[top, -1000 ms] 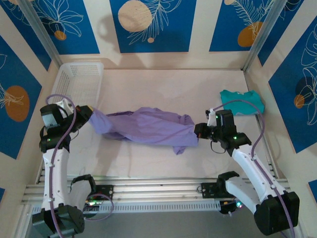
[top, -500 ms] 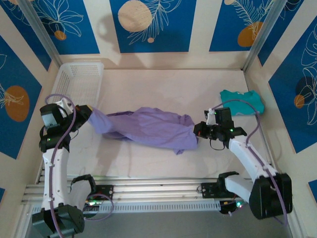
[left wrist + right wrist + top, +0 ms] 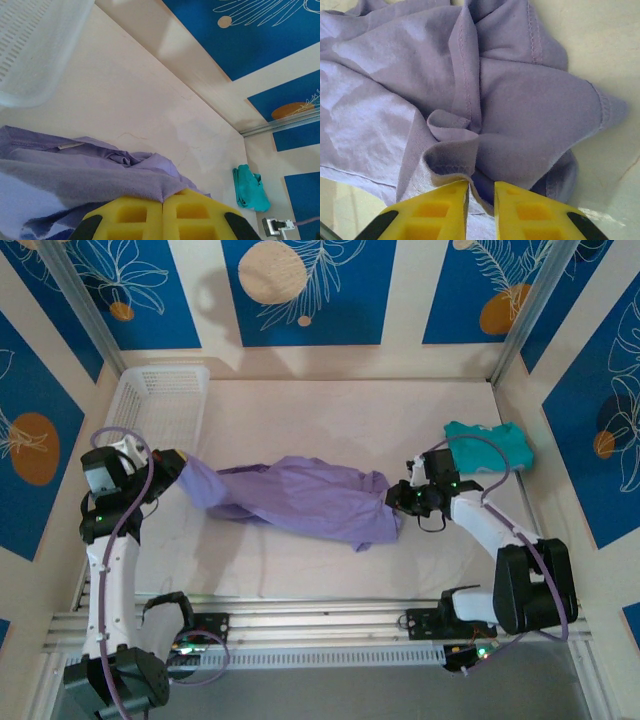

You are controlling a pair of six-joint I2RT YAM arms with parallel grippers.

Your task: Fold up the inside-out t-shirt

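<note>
The lavender inside-out t-shirt (image 3: 300, 495) lies bunched in a long strip across the middle of the table. My left gripper (image 3: 178, 468) holds its left end lifted off the table. In the left wrist view the yellow fingers (image 3: 163, 202) are shut, with a fold of the t-shirt (image 3: 75, 170) pinched between them. My right gripper (image 3: 397, 498) is at the shirt's right end. In the right wrist view its jaws (image 3: 481, 192) stand slightly apart. A hemmed fold of the t-shirt (image 3: 520, 100) hangs loose in the gap, against the left finger.
A white plastic basket (image 3: 160, 400) stands at the back left, just beyond my left gripper, and shows as the basket (image 3: 35, 50) in the left wrist view. A folded teal garment (image 3: 490, 445) lies at the right side, behind my right arm. Walls close the table's back and sides.
My right gripper's jaws have parted and loosened their hold on the shirt's right end. The right forearm has swung back toward the teal garment. The left arm has not moved.
</note>
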